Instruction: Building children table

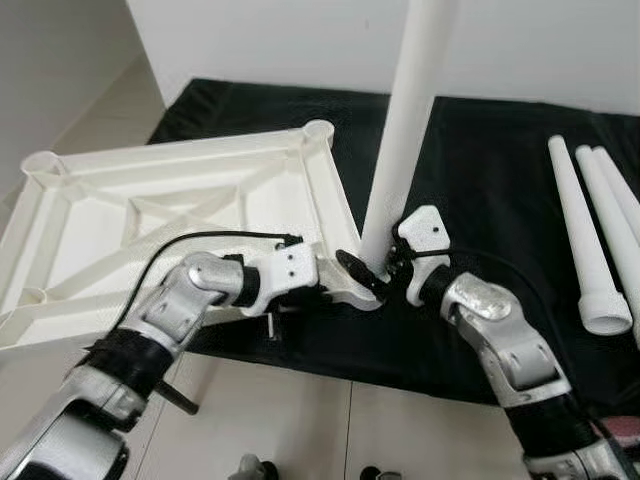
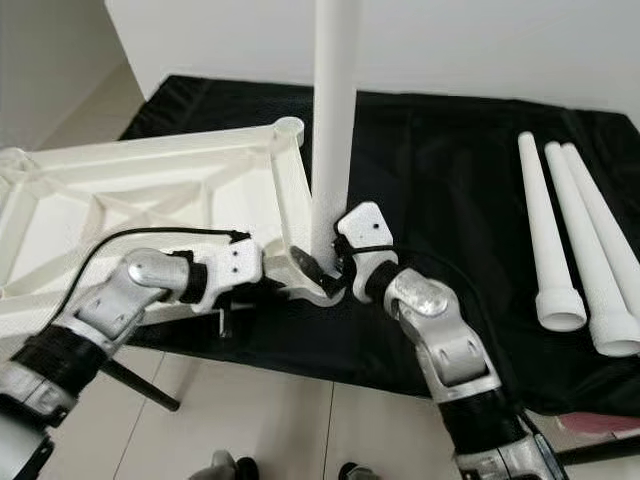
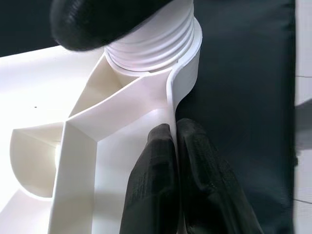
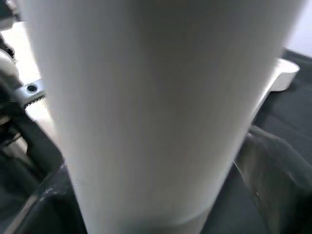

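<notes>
A white plastic tabletop (image 1: pixel 150 215) lies upside down on a black mat (image 1: pixel 480 170), ribs showing. A white table leg (image 1: pixel 405 120) stands upright in the tabletop's near right corner socket (image 3: pixel 151 46). My left gripper (image 3: pixel 173 134) is shut on the tabletop's thin rim wall beside that socket. My right gripper (image 1: pixel 385 265) is shut around the base of the upright leg (image 4: pixel 146 112), with a black finger (image 4: pixel 278 170) on its side.
Three more white legs (image 1: pixel 590 230) lie side by side on the mat at the right. The mat's front edge borders a tiled floor (image 1: pixel 300 420). A white wall (image 1: pixel 280 40) stands behind. The tabletop overhangs the mat on the left.
</notes>
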Robot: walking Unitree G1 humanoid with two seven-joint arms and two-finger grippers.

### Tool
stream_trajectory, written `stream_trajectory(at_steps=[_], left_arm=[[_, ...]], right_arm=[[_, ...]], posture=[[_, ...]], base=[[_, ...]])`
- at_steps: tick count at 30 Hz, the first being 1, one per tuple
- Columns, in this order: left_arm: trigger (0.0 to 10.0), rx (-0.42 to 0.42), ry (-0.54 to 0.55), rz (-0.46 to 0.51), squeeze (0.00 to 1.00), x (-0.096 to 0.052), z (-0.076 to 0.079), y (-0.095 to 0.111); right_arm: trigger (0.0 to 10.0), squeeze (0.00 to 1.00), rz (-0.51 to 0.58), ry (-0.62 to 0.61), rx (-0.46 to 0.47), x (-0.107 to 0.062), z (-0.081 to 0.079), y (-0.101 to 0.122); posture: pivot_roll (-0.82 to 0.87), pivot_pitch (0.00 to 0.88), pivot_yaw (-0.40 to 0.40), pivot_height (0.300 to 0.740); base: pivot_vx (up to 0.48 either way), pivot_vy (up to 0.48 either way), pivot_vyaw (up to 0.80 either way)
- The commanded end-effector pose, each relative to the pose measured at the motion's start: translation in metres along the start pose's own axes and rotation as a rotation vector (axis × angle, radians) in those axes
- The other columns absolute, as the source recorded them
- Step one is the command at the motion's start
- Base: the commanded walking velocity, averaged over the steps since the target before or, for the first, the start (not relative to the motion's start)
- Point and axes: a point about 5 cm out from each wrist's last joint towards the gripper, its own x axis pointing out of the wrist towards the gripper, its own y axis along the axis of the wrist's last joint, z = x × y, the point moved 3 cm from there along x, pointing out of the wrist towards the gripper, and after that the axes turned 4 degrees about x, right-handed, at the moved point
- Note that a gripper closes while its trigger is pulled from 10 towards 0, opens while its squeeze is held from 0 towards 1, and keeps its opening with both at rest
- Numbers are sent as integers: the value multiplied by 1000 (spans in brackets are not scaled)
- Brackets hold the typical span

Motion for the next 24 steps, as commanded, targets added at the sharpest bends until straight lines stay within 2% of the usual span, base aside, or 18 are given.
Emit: stream_trajectory(at_steps=[1,5,6,10,11,14,19,20,21,24], left_arm=[[0,59,-129,38,0,-6,10,13],[0,54,-150,45,0,-14,17,15],[0,49,-156,50,0,-18,22,17],[0,47,-156,50,0,-19,23,18],[0,41,-146,51,0,-20,22,19],[0,39,-140,52,0,-20,22,19],[0,32,-116,51,0,-15,18,19],[0,28,-95,55,0,-12,15,20],[0,28,-95,55,0,-12,15,20],[0,5,-32,76,0,3,1,25]], right_arm=[[10000,0,-28,41,7,-6,-4,-4],[10000,0,-56,133,17,-10,-14,-9],[9020,0,-77,192,31,-13,-23,-13],[9020,0,-84,207,36,-13,-25,-14],[0,0,-87,218,56,-12,-29,-17],[0,0,-88,217,67,-11,-29,-18],[0,0,-133,116,94,-5,-21,-32],[0,0,-163,33,101,-1,-13,-40],[0,0,-163,33,101,-1,-13,-40],[0,0,-254,-212,122,7,11,-59]], posture=[[5,143,48,740],[11,142,44,740],[15,142,40,740],[16,142,39,740],[17,141,36,740],[17,142,35,740],[15,142,36,740],[14,143,37,740],[14,143,37,740],[9,145,43,740]], base=[[0,0,0],[0,0,0],[0,0,0],[0,0,0],[0,0,0],[0,0,0],[0,0,0],[0,0,0],[0,0,0],[0,0,0]])
